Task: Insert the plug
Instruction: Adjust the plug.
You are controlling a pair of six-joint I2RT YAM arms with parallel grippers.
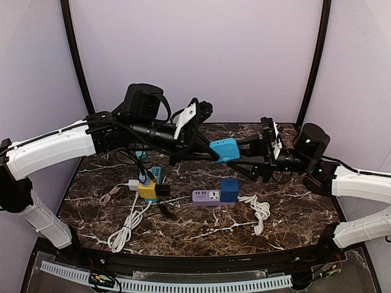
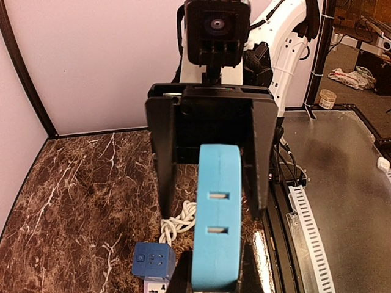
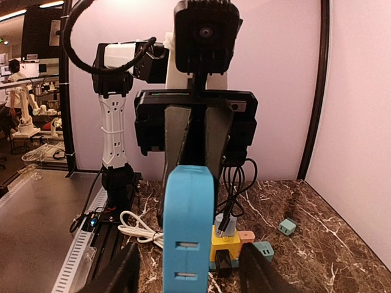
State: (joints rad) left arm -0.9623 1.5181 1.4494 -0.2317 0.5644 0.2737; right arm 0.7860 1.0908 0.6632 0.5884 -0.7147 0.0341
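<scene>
Pinching the light blue plug block (image 1: 224, 149) by its flat sides, the left hand (image 3: 190, 162) holds it in the air near the middle of the top view, clear of the worktop (image 1: 293, 204). Its two fingers are pressed in against the block. Each wrist view shows a narrow edge of the block with two small slots, one above the other.

The right hand (image 2: 212, 213) faces the block from the opposite side. Its two black fingers are spread, one on either side of the block, with a gap showing at each, so it grips nothing.

Lower down, on the dark marbled worktop, a purple socket strip (image 1: 206, 196) lies just below the centre of the top view. A dark blue cube (image 1: 230, 189) sits at the strip's right end, touching it. A coiled white cable (image 1: 259, 210) lies to the lower right of the cube.

Left of the strip stands a yellow block (image 1: 147, 189) with a black plug (image 1: 162, 190) just beside it and a teal piece (image 1: 157, 174) just above it. A long white cord (image 1: 125, 229) runs from there toward the lower left, and a thin tan cable (image 1: 110, 196) lies further left.
</scene>
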